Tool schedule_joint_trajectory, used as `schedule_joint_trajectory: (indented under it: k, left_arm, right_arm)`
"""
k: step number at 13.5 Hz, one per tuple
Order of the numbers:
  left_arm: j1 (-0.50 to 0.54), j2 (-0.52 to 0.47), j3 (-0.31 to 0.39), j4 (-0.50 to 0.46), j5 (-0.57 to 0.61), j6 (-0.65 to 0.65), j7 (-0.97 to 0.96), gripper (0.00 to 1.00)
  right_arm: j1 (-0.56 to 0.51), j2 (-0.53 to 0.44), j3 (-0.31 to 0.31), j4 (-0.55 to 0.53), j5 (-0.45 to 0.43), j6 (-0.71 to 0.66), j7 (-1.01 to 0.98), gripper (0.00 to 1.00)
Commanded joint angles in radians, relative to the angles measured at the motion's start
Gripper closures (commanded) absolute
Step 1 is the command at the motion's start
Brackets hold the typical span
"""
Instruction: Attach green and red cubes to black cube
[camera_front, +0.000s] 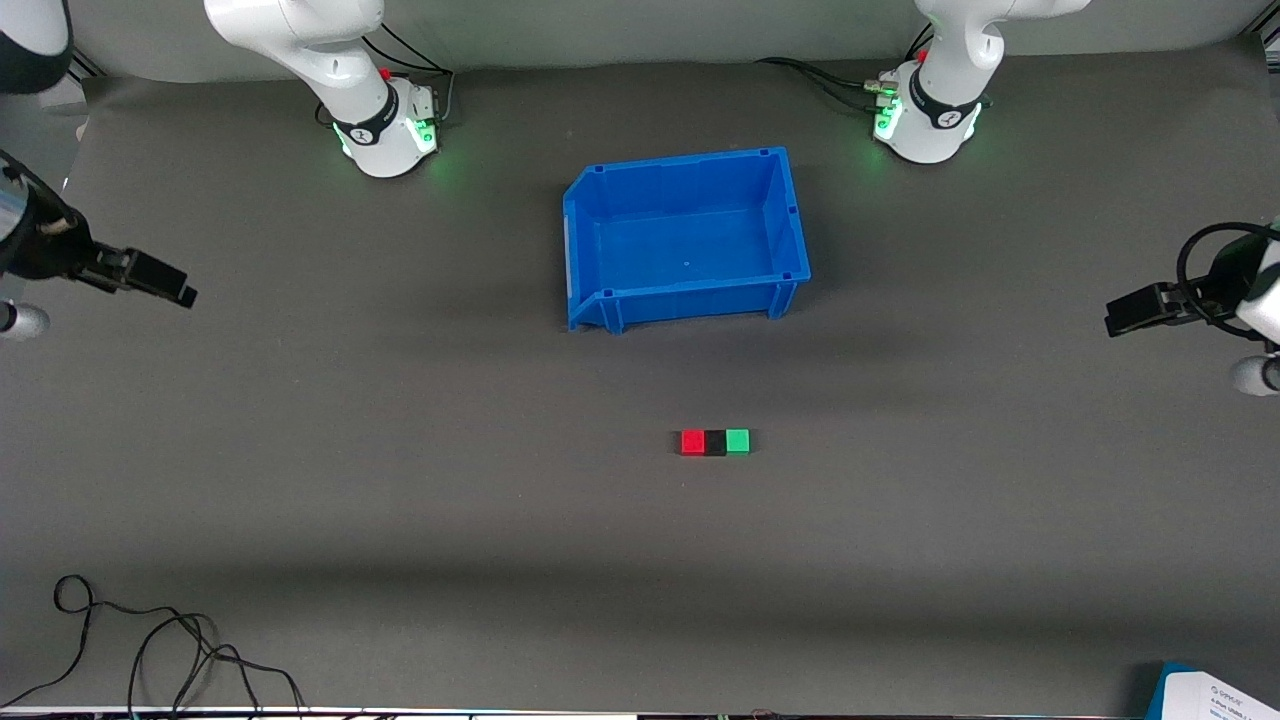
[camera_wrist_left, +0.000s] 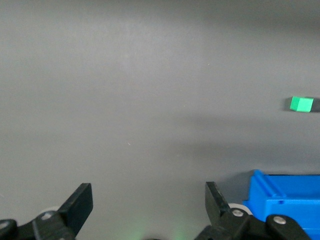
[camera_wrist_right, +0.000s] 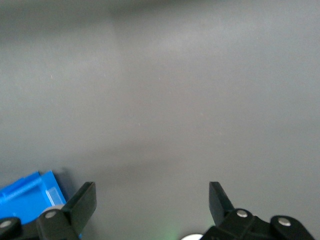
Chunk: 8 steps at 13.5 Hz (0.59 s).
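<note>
Both arms wait at the table's ends, left tool (camera_wrist_left: 149, 204) and right tool (camera_wrist_right: 152, 202) spread apart (nothing held).

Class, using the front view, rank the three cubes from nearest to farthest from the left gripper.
The left gripper waits open at the left arm's end of the table, away from the row.
1. Green cube: the row's end toward the left arm.
2. Black cube: middle, touching both.
3. Red cube: the end toward the right arm.
</note>
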<state>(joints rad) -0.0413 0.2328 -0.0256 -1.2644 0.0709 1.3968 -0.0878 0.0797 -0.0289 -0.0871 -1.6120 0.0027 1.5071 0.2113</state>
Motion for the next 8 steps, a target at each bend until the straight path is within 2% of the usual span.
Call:
schedule_joint_trajectory:
  k: [1, 3, 5, 7, 8]
  left_arm:
    - [-0.028, -0.029, 0.006, 0.005, 0.032, 0.008, 0.109, 0.0]
    - [-0.009, -0.042, 0.0, -0.013, 0.029, 0.011, 0.117, 0.0]
    - [0.07, -0.084, -0.058, -0.073, 0.027, 0.056, 0.18, 0.0]
    - [0.08, -0.128, -0.068, -0.144, 0.027, 0.099, 0.183, 0.0]
    - [0.077, -0.136, -0.068, -0.15, 0.027, 0.105, 0.183, 0.0]
  right_arm:
    - [-0.017, -0.051, 0.035, -0.013, -0.045, -0.037, -0.035, 0.0]
    - [-0.015, -0.046, 0.047, -0.008, -0.059, -0.038, -0.036, 0.0]
    - [-0.015, -0.043, 0.047, -0.005, -0.053, -0.03, -0.033, 0.0]
    - [-0.012, -0.042, 0.047, -0.005, -0.056, -0.025, -0.029, 0.0]
    - [-0.011, -0.043, 0.047, -0.005, -0.056, -0.025, -0.029, 0.0]
